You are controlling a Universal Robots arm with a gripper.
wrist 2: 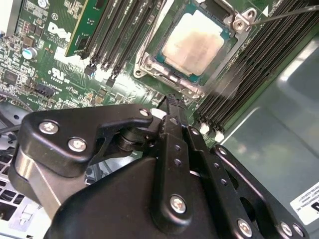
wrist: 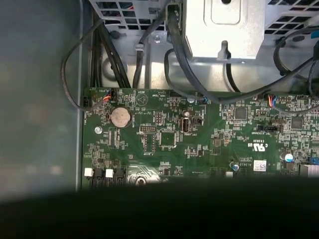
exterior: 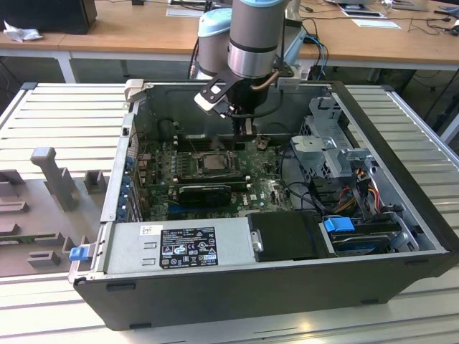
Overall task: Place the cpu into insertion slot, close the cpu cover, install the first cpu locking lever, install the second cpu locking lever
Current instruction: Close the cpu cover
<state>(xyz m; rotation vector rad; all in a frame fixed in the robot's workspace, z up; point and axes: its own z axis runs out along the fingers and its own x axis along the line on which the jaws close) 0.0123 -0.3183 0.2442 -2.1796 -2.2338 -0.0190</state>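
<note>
The cpu (wrist 2: 194, 42), pale silver-beige and square, lies in the insertion slot (wrist 2: 192, 89) on the green motherboard. The cpu cover (wrist 2: 149, 59), a metal frame with a square window, lies flat around the chip. A thin lever rod (wrist 2: 284, 13) runs out from one corner of the socket. My gripper (wrist 2: 172, 102) hovers just beside the socket with its black fingers pressed together and nothing between them. In the exterior view the gripper (exterior: 247, 129) hangs inside the open computer case, a little behind the cpu (exterior: 214, 162).
Long black memory slots (wrist 2: 114, 35) flank the socket on both sides. A metal drive cage (exterior: 333, 147) with cables stands at the exterior view's right. The power supply (exterior: 179, 247) fills the case front. A coin battery (wrist: 120, 117) and dark cables (wrist: 174, 50) show on the board.
</note>
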